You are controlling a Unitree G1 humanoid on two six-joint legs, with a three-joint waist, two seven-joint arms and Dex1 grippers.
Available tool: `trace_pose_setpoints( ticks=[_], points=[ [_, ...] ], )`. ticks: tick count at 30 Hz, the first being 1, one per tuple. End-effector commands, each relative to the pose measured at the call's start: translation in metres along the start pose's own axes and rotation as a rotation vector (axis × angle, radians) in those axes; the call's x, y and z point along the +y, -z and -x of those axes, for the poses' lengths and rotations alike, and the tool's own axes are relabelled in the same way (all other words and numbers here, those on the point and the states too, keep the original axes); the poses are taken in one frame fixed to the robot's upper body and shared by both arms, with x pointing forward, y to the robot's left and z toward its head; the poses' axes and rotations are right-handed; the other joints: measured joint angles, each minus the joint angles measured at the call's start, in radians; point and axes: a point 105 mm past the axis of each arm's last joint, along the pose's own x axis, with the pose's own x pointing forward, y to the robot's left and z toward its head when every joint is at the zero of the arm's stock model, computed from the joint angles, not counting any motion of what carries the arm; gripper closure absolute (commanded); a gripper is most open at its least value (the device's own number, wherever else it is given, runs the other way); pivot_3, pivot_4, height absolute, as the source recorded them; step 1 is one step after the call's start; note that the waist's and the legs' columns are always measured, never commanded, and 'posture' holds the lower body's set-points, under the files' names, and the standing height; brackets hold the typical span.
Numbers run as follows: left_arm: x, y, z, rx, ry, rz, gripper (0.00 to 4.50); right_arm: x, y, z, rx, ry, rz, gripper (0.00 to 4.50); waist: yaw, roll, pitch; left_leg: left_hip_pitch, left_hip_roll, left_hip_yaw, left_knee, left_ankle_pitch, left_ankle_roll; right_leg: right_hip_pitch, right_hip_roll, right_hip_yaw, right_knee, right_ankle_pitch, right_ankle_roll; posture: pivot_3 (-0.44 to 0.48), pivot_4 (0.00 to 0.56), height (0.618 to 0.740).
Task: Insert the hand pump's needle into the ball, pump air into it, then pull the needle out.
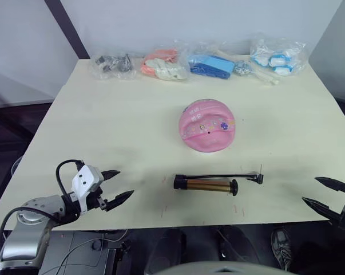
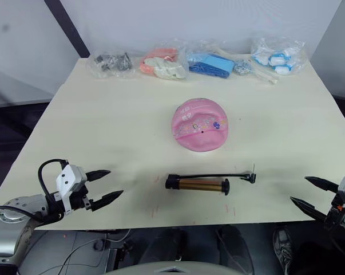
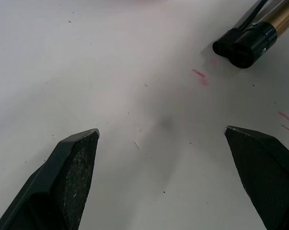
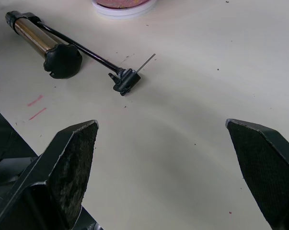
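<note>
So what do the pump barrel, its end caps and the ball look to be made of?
The hand pump barrel looks like gold-bronze metal, going by its glossy sheen. Its end caps look like matte black plastic, though rubber is possible. The ball looks like soft pink rubber: dull surface, sagging shape, printed cartoons.

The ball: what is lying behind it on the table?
Behind the ball, along the table's far edge, lie several clear plastic bags holding grey, pink-white and blue items. Their exact contents cannot be told.

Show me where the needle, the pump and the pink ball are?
needle (image 4: 145,63), right wrist view, mid-pin.
hand pump (image 1: 209,184), left eye view, gold barrel.
ball (image 1: 207,125), left eye view, top face.
</note>
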Motion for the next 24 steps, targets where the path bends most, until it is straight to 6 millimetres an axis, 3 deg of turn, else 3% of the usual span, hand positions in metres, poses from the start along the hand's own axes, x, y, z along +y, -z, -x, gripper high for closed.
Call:
trace_pose_setpoints(
  ticks=[1,13,18,24],
  points=[
    [0.011,-0.012,0.007,-0.042,-0.038,-0.019,0.06,-0.001,-0.005,0.001,-0.035,-0.017,0.037,0.02,0.000,0.000,0.000,0.000,0.000,0.000,0.000,0.000,0.000,0.000,0.000,0.000,0.000,0.000,0.000,0.000,0.150,0.740],
    [0.012,-0.025,0.005,-0.063,0.016,-0.055,0.06,0.005,-0.003,-0.003,-0.091,-0.040,0.079,0.02,0.000,0.000,0.000,0.001,0.000,0.000,0.000,0.000,0.000,0.000,0.001,0.000,0.001,0.000,0.000,0.000,0.150,0.740],
    [0.005,-0.040,-0.011,-0.067,0.135,-0.117,0.06,0.015,-0.024,0.000,-0.208,-0.101,0.108,0.02,0.001,0.000,0.000,0.000,0.000,0.000,0.001,0.000,0.000,0.000,0.001,0.000,0.001,0.001,-0.001,0.000,0.150,0.740],
    [-0.012,-0.061,-0.033,-0.077,0.301,-0.189,0.06,0.022,-0.030,0.002,-0.223,-0.161,0.097,0.02,-0.002,0.000,0.000,0.001,0.000,0.000,0.001,0.000,0.000,0.000,0.002,0.000,0.001,0.001,0.000,0.000,0.150,0.740]
  ],
)
